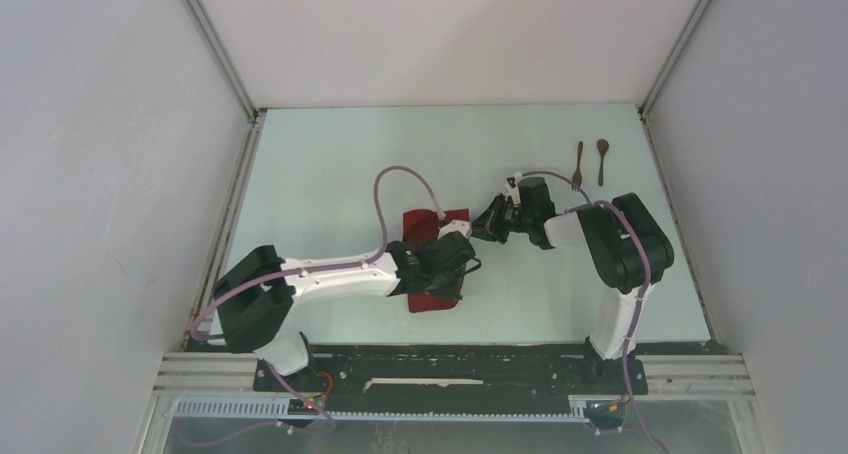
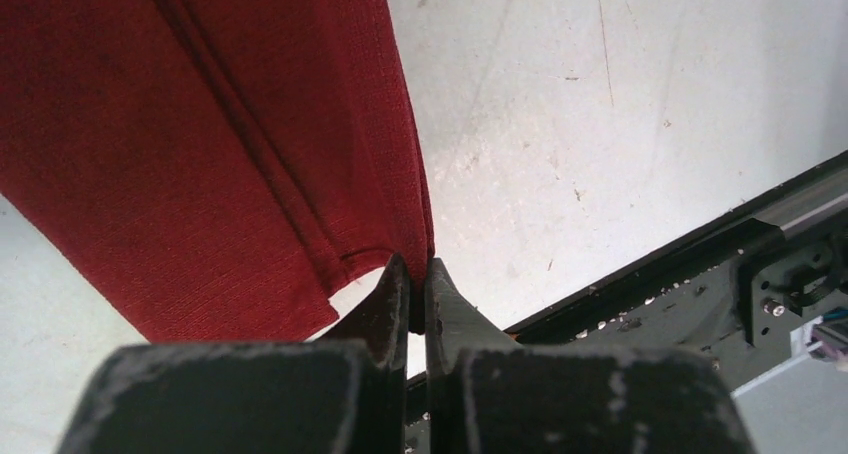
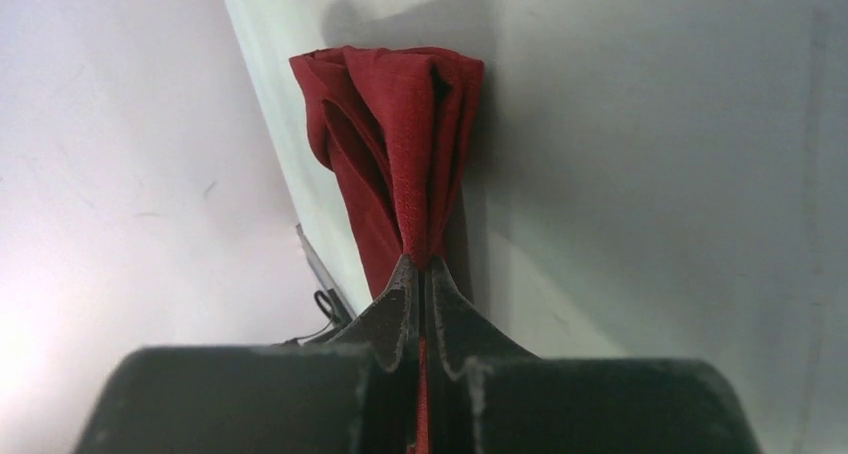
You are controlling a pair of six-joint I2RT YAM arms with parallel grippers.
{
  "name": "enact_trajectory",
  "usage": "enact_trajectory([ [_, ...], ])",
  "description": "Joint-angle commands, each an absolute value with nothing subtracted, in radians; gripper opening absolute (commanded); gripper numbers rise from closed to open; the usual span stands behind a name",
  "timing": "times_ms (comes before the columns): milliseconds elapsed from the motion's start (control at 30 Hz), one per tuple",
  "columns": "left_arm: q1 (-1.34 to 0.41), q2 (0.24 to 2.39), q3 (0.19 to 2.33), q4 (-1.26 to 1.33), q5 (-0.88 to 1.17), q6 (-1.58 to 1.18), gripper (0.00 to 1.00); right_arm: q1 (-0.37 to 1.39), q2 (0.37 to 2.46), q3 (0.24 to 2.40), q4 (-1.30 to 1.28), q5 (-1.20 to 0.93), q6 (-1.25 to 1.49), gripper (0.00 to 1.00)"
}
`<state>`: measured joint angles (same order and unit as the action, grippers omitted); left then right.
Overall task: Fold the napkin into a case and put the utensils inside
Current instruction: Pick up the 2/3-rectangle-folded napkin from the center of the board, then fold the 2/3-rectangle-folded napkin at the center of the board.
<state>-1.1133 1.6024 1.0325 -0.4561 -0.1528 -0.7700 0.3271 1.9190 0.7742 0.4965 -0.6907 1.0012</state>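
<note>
The dark red napkin (image 1: 428,224) lies partly folded in the middle of the table, largely under the left arm's wrist. In the left wrist view the napkin (image 2: 200,144) shows folded layers, and my left gripper (image 2: 418,270) is shut on its edge. From the right, my right gripper (image 3: 420,267) is shut on a bunched fold of the napkin (image 3: 400,134), which rises off the table. In the top view the left gripper (image 1: 458,274) and right gripper (image 1: 478,230) sit close together at the cloth's right side. The utensils, a fork (image 1: 578,164) and a spoon (image 1: 602,160), lie apart at the back right.
White enclosure walls (image 1: 120,174) surround the pale table (image 1: 330,154). A black rail (image 2: 700,264) runs along the near edge, close to the left gripper. A purple cable (image 1: 400,179) loops over the left arm above the napkin.
</note>
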Motion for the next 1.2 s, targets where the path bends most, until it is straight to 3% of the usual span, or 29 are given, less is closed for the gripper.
enact_trajectory([
  [0, -1.084, 1.494, 0.941, -0.305, -0.081, -0.787, 0.0, 0.38, 1.806, 0.882, 0.257, -0.549, 0.851, 0.0],
  [300, -1.052, 1.352, 0.722, -0.108, -0.04, -0.763, 0.0, 0.544, 1.761, 1.115, -0.149, -0.235, 0.761, 0.0],
  [1167, -0.962, 1.039, 0.318, 0.076, -0.009, -0.796, 0.0, 0.735, 1.977, 1.524, -0.431, -0.118, 0.847, 0.0],
])
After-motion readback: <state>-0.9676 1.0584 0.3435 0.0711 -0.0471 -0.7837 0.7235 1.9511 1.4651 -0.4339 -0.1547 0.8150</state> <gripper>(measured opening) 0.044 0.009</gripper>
